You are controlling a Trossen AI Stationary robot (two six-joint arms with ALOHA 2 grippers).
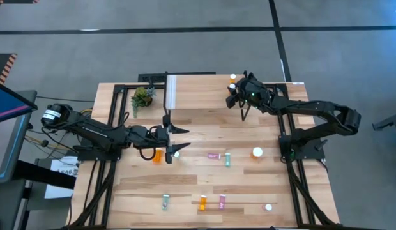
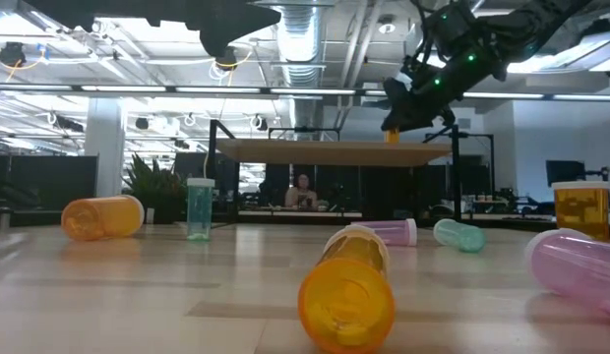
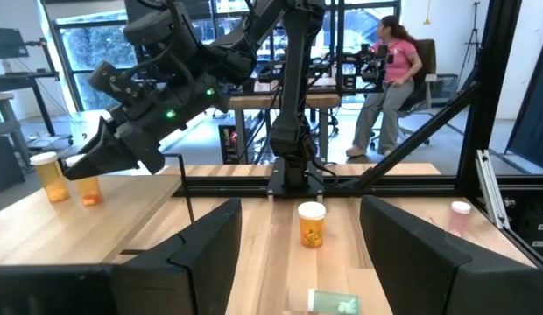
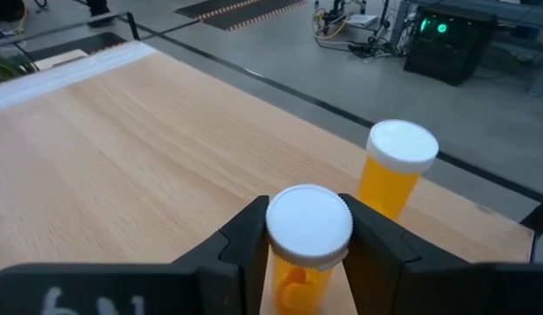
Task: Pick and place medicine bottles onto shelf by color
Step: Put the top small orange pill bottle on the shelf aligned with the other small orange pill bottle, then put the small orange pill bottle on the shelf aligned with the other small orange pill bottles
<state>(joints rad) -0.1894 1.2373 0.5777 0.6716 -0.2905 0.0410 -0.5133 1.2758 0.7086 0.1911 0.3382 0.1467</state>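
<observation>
A: As the high view has it, what should you count on the shelf [image 1: 204, 92]?

B: One orange bottle [image 1: 232, 78] upright at the shelf's end far from its white strip; the right gripper [image 1: 235, 94] hovers just beside it. The left gripper [image 1: 177, 139] waits off the shelf's near edge, over the tabletop [image 1: 262, 185].

A: And off the shelf?

B: About eight: a loose row near the shelf and another well apart from it, including an orange bottle by the left gripper [image 1: 158, 155], a pink one [image 1: 214, 156], a teal one [image 1: 227, 159].

A: Low view?

B: Bottles lying and standing short of the shelf; foremost, an orange one on its side [image 2: 346, 290].

A: Left wrist view?

B: Its fingers stand apart, holding nothing; two orange bottles show on the shelf.

A: Right wrist view?

B: The jaws are closed on a second orange bottle [image 4: 305, 249], upright at the shelf top, just beside the first.

A: Your tally?

B: Early, I judge. Orange group begun; no teal or pink on the shelf.
</observation>
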